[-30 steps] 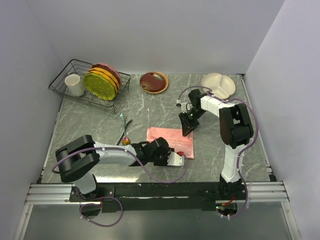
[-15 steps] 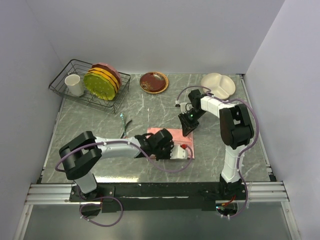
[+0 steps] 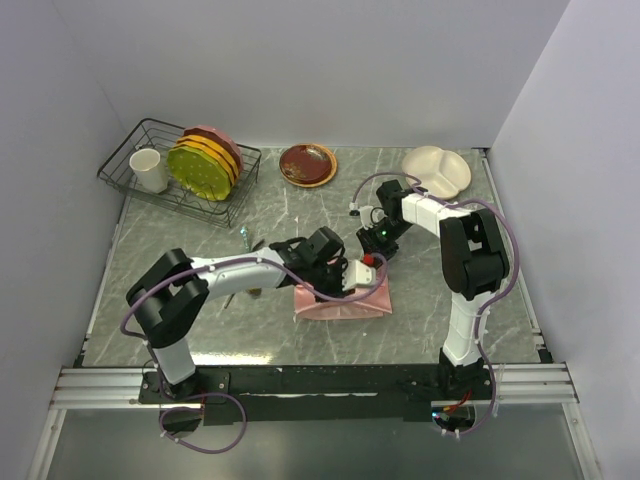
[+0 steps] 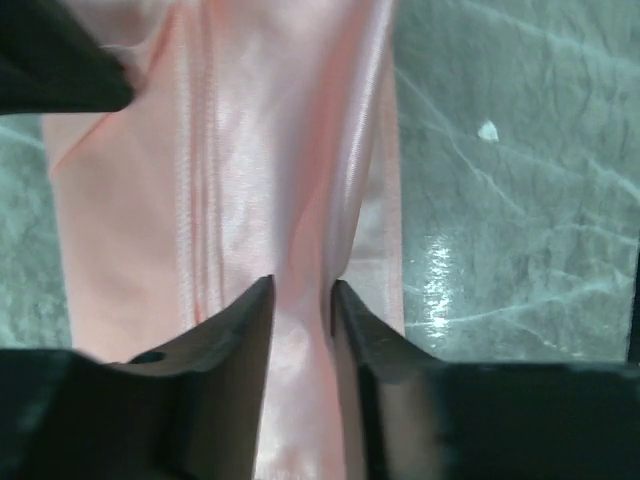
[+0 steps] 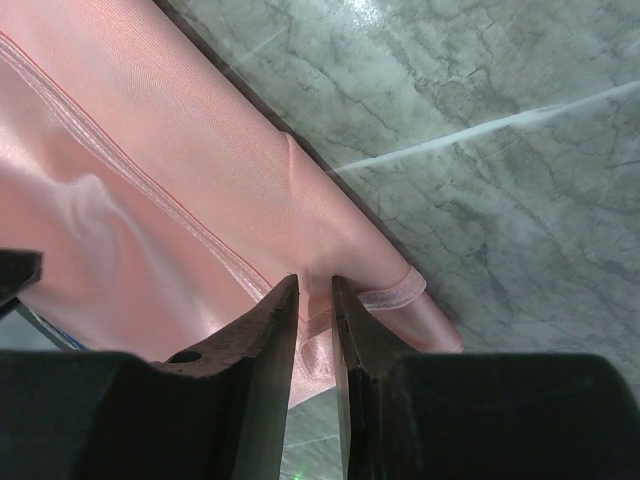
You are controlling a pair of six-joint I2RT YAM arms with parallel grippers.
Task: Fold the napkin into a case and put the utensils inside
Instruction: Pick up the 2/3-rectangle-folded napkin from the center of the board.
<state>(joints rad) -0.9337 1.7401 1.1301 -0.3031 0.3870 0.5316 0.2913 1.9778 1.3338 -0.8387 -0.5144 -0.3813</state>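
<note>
The salmon-pink napkin point(image 3: 335, 303) lies half folded at the table's middle, its right part lifted. My left gripper point(image 3: 372, 272) reaches across it from the left and is opening at a raised fold of the cloth point(image 4: 250, 150), which runs taut between the jaws point(image 4: 302, 288). My right gripper point(image 3: 381, 250) sits just beyond it, shut on the napkin's hemmed corner point(image 5: 315, 283). The cloth point(image 5: 150, 150) slopes away from that grip. Two utensils show on the table left of the napkin, partly under my left arm. No finished case shows.
A wire dish rack point(image 3: 130, 150) with a white cup point(image 3: 149, 170) and stacked plates point(image 3: 205, 162) stands at the back left. A brown plate point(image 3: 307, 164) and a cream divided dish point(image 3: 437, 170) sit along the back. White walls close in both sides.
My left gripper closed on the napkin's near edge, then carried it away from me and to the right, toward the right gripper. The cloth now bunches up. The right arm barely moved.
</note>
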